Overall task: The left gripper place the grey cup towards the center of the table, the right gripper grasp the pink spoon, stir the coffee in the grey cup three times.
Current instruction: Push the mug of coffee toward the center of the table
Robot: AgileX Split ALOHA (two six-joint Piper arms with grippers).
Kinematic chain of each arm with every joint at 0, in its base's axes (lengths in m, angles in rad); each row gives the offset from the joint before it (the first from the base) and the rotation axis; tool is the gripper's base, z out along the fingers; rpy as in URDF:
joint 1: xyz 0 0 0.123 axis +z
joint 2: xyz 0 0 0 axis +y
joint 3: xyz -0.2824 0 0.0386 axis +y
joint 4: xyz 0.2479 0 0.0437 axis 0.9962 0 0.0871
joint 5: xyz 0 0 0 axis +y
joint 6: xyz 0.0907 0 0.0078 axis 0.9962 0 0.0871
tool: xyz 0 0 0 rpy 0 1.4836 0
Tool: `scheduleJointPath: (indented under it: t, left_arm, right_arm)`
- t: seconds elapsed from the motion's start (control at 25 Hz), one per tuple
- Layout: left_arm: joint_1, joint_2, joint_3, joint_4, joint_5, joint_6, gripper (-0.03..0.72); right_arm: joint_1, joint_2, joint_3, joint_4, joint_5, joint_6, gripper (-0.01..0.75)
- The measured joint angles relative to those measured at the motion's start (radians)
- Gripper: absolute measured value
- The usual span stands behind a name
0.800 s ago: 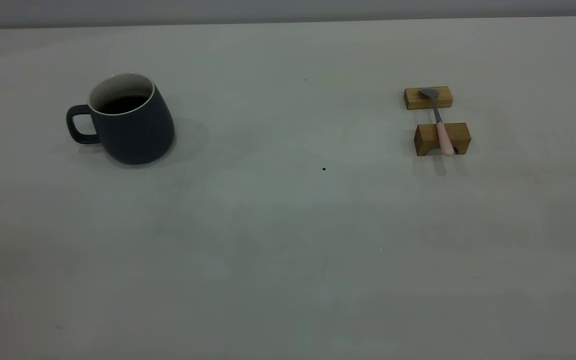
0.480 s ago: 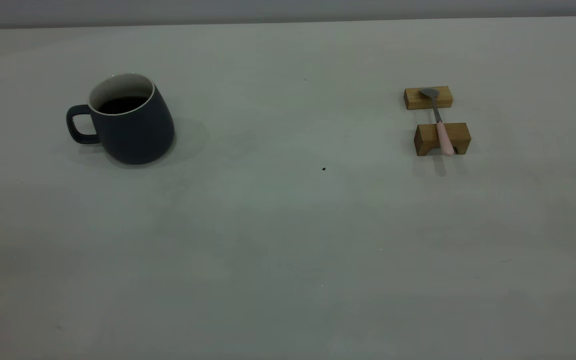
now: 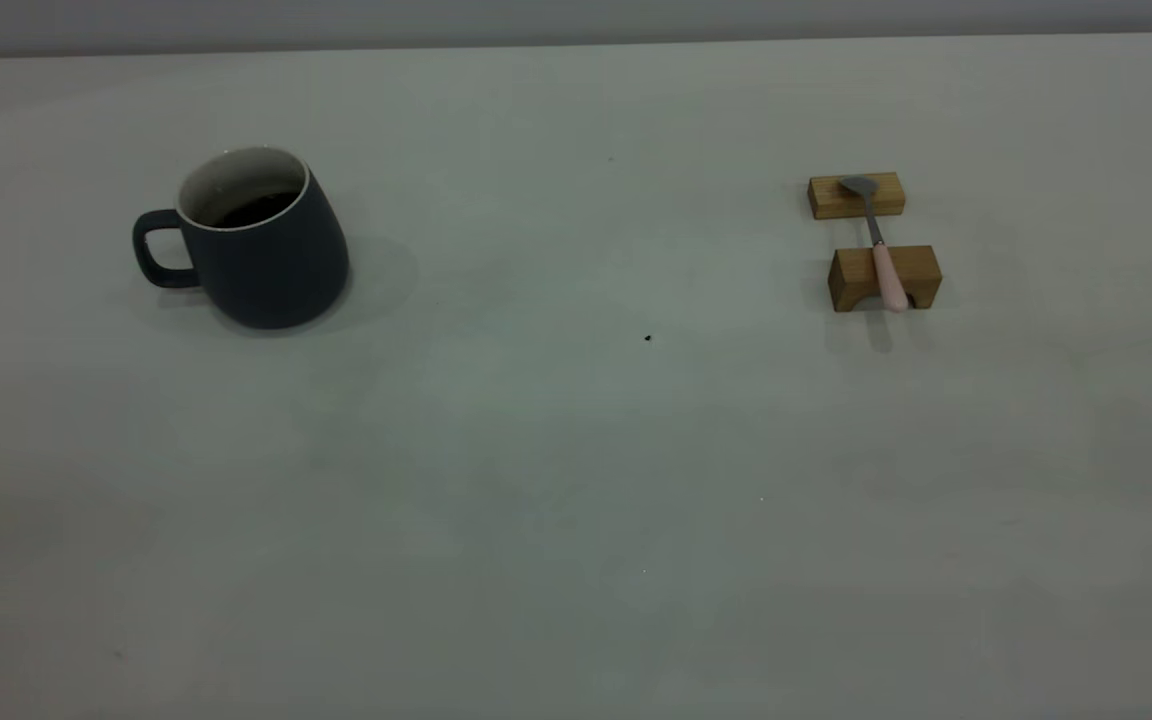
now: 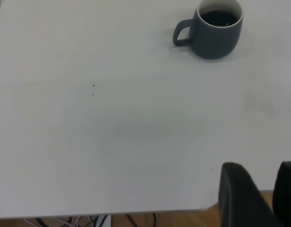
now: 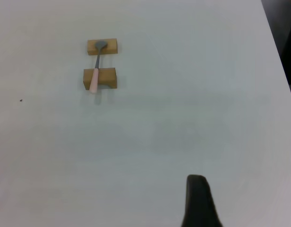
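Nothing on the tabletop (image 3: 576, 480) has shifted since the earlier frames; only the coffee (image 3: 254, 208) surface looks slightly different. Nearest, my left end effector (image 4: 266, 196) sits past the tabletop edge, fingers spread with a gap between them. My right end effector (image 5: 201, 201) shows one dark finger only; cannot tell its state. Farther out, grey cup (image 3: 254, 240) stands upright at left, handle pointing outward. Well apart at right, pink spoon (image 3: 878, 245) lies across two wooden blocks (image 3: 884, 277), bowl on the far block.
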Motion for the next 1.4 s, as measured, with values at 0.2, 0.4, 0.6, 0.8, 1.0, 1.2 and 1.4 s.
scheduleJointPath:
  t: [0.2,0.4,0.6,0.8,1.0,1.2,1.4]
  left_arm:
    - [0.000,0.000,0.000,0.000,0.000,0.000,0.247]
    - [0.000,0.008,-0.004,0.013,-0.006,-0.055,0.249]
    - [0.000,0.148,-0.039,0.044,-0.061,-0.091,0.272]
    - [0.000,0.415,-0.086,0.089,-0.184,-0.061,0.334]
    - [0.000,0.754,-0.205,0.087,-0.285,0.073,0.482]
    - [0.000,1.069,-0.340,0.051,-0.326,0.272,0.668]
    - [0.000,1.318,-0.414,0.051,-0.427,0.447,0.669]
  right_arm:
    - [0.000,0.000,0.000,0.000,0.000,0.000,0.547]
    - [0.000,0.000,0.000,0.000,0.000,0.000,0.547]
    - [0.000,0.000,0.000,0.000,0.000,0.000,0.547]
    - [0.000,-0.001,0.000,0.000,0.000,0.000,0.547]
    - [0.000,-0.001,0.000,0.000,0.000,0.000,0.547]
    - [0.000,-0.001,0.000,0.000,0.000,0.000,0.547]
    - [0.000,-0.001,0.000,0.000,0.000,0.000,0.547]
